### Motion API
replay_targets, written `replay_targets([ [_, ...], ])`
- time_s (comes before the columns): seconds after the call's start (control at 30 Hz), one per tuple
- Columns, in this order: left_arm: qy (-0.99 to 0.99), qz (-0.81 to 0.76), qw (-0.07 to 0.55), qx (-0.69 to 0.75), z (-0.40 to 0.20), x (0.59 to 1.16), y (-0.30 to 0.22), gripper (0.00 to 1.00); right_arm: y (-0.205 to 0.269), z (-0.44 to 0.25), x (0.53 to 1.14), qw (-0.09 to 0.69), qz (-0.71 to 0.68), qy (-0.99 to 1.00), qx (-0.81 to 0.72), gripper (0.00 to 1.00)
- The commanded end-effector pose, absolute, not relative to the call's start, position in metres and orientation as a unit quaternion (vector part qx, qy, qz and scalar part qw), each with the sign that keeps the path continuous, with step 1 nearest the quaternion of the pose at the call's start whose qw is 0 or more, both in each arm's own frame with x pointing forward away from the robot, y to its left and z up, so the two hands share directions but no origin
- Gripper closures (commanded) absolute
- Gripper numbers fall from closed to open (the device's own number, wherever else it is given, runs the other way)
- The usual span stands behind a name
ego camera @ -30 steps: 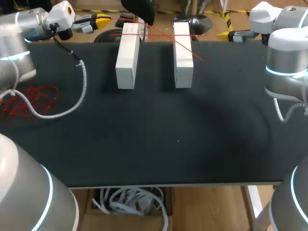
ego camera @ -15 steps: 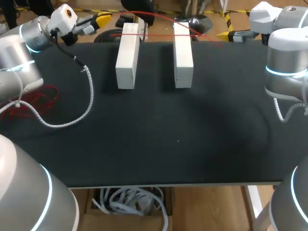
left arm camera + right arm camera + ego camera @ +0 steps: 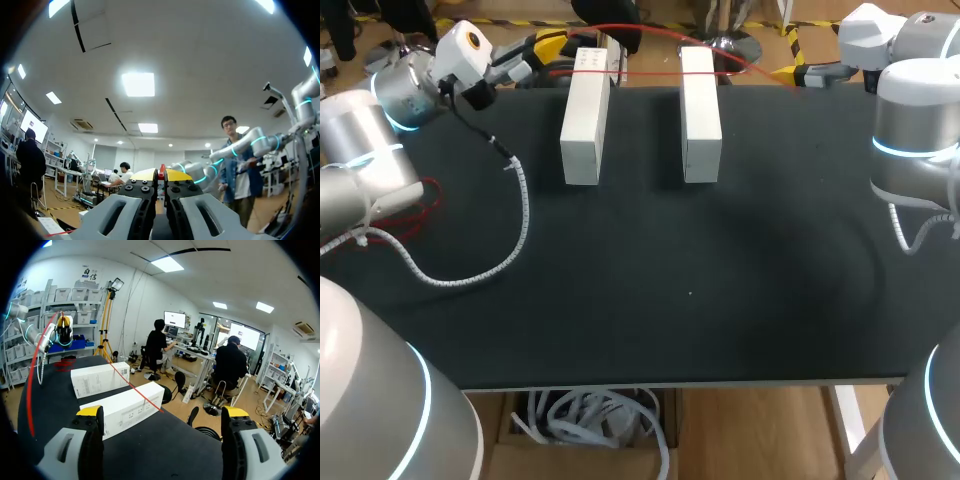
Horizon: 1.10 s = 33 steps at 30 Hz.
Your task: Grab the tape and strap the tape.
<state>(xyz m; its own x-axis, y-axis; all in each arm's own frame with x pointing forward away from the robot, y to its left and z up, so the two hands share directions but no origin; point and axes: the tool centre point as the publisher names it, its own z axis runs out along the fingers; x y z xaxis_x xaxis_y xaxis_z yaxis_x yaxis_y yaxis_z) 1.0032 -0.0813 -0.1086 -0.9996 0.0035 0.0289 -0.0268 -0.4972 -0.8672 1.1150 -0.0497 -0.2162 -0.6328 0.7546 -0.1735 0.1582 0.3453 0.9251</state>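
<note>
Two long white boxes [image 3: 584, 115] [image 3: 700, 110] lie side by side at the table's back edge. A thin red tape [image 3: 665, 33] arcs over their far ends, and another stretch of it crosses both boxes. My left gripper [image 3: 552, 47] hovers high, just left of the left box's far end, shut on the tape. In the left wrist view its yellow tips [image 3: 160, 174] pinch the red tape [image 3: 161, 171]. My right gripper [image 3: 792, 72] stays at the back right, open and empty. In its own view the right gripper [image 3: 162, 412] faces the boxes [image 3: 125, 407] [image 3: 107, 379], the tape [image 3: 135, 387] and the left gripper [image 3: 64, 329].
A loose tangle of red tape [image 3: 420, 195] lies at the table's left edge, partly hidden by my left arm. The arm's white corrugated cable [image 3: 470, 268] loops over the black table [image 3: 690, 290] on the left.
My left arm swung right along the back edge toward the left box, carrying the tape. The tape, which slanted across the right box, now arcs over both. The right arm stayed still.
</note>
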Motion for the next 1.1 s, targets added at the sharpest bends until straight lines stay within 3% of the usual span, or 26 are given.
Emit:
replay_targets([
  [0.03,-0.506,0.846,-0.078,0.152,-0.1001,0.9906,-0.0832,1.0,-0.0498,-0.2164,1.1149,0.306,0.488,0.761,0.3,0.0],
  [1.1,-0.494,0.855,-0.073,0.139,-0.1006,0.9891,-0.0892,1.0,-0.0498,-0.2164,1.1149,0.306,0.488,0.761,0.3,0.0],
])
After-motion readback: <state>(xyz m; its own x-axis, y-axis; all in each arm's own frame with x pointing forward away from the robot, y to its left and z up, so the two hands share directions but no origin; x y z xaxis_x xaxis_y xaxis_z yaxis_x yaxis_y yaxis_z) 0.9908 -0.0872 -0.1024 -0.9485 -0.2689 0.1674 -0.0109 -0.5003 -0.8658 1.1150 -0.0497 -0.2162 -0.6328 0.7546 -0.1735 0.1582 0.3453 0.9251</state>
